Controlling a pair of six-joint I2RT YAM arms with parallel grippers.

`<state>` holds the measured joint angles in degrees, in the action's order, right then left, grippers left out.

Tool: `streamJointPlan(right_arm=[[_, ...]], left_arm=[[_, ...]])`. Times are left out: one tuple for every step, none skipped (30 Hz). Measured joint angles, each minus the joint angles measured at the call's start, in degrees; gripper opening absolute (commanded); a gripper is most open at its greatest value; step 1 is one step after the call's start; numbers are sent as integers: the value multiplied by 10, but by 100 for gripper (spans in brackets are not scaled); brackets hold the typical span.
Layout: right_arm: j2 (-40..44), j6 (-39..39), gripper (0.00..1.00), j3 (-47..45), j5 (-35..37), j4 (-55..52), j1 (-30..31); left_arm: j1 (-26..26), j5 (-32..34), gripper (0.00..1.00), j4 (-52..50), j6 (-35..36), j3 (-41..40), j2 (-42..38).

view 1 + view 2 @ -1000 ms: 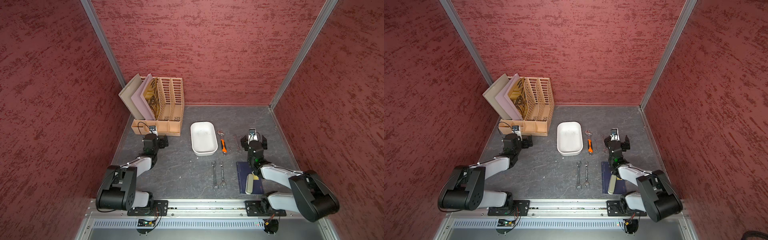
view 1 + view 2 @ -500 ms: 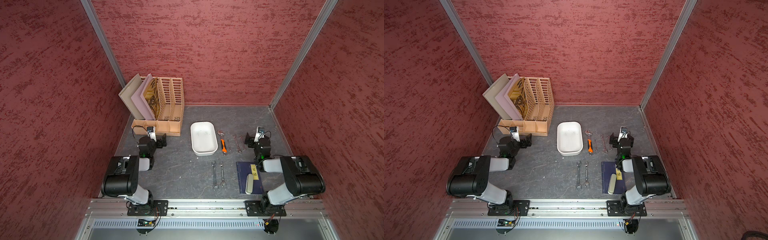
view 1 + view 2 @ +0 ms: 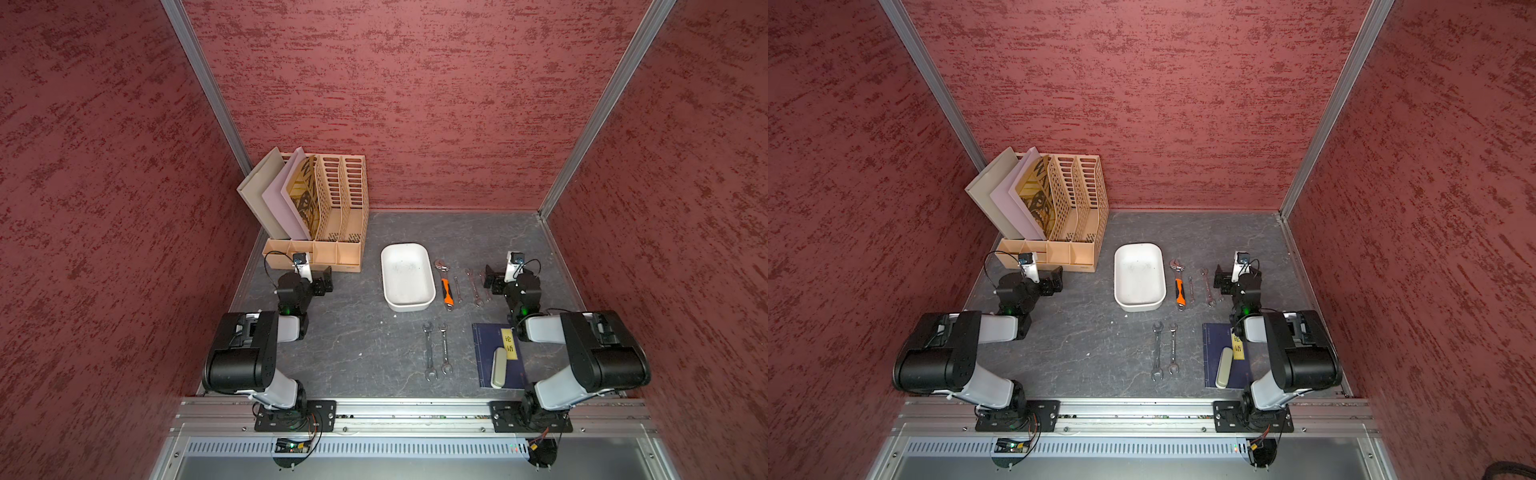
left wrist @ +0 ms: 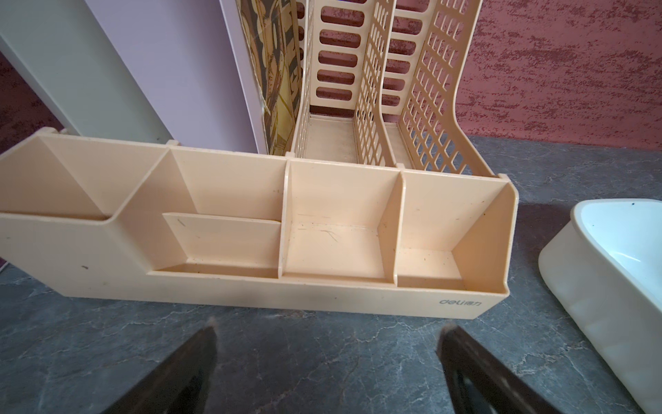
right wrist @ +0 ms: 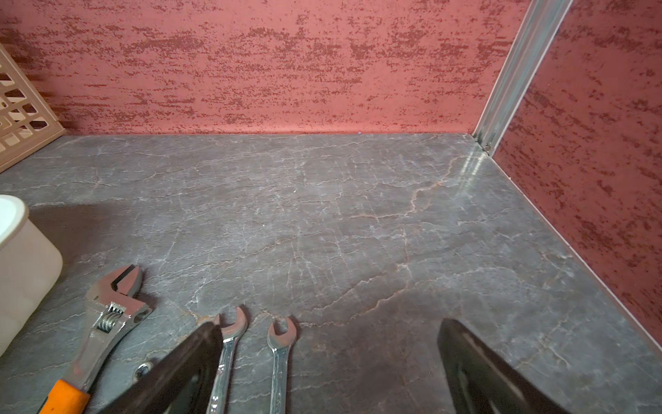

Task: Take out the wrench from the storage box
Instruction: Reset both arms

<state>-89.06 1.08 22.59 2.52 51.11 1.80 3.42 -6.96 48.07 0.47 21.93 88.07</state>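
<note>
Right wrist, wrenches (image 5: 279, 365) nr right gripper (image 5: 327, 331)

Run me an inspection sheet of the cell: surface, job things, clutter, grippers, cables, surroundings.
Surface: grey stone-look table, a few pale specks.
Job's things: box holds nothing; orange-handled wrench lies on the table beside it, small spanners next to that, spanner pair nearer the rail.
Clutter: rack with folders; blue book with a beige case on it.
Grippers: left gripper open, empty, facing the rack; right gripper open, empty, by the small spanners.
Cables: black wrist cables loop at each wrist camera, clear of the tools.
Surroundings: red textured walls, metal corner posts.
</note>
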Motion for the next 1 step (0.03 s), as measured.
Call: streamJointPlan(right_arm=[[0,0,98,0,-2,0,0]], left_arm=[[0,0,100,0,0,0,0]])
